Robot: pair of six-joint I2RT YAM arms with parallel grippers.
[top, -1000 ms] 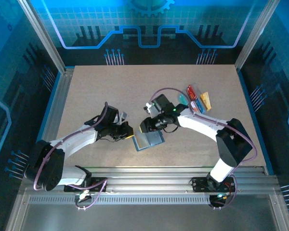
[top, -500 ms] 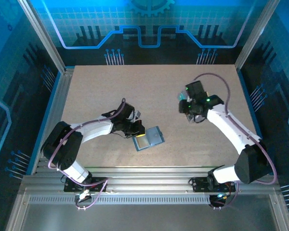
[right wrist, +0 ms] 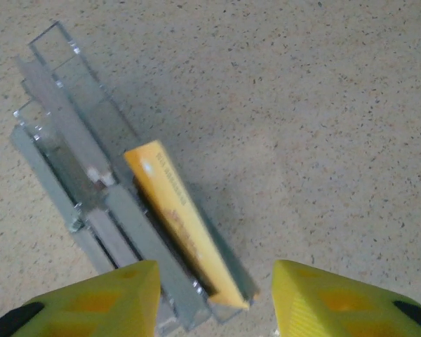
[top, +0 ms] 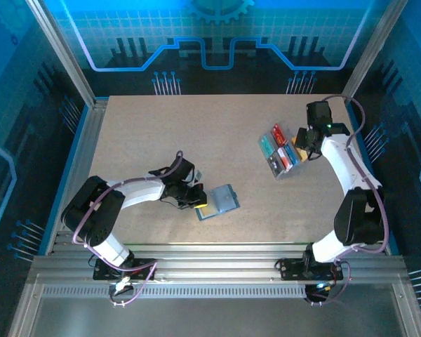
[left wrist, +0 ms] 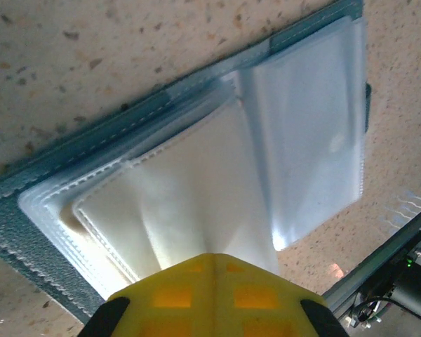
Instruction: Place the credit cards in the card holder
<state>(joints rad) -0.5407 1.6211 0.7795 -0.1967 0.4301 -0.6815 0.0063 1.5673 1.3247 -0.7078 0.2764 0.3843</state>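
Observation:
The card holder [top: 223,200] lies open on the table, slate-blue with clear sleeves [left wrist: 302,140] fanned out. My left gripper [top: 198,199] is at its left edge. Its yellow fingers [left wrist: 210,298] are shut together, pinching one pale sleeve that tents up to the tips. The credit cards stand in a clear tray [top: 277,165] at the back right: red [top: 278,133], teal [top: 266,145] and blue [top: 292,156]. My right gripper [top: 304,144] hangs open at the tray's right end. A yellow card [right wrist: 182,225] stands on edge in the tray's end slot, between the open fingers [right wrist: 105,295], untouched.
The clear tray [right wrist: 63,140] has several narrow slots. Metal rails run along the table's near edge [top: 217,253], and the enclosure's frame and wall [top: 361,126] stand close to the right arm.
The right arm swung from over the card holder out to the tray at the back right. The left gripper slid right, onto the card holder's left edge, and stays shut.

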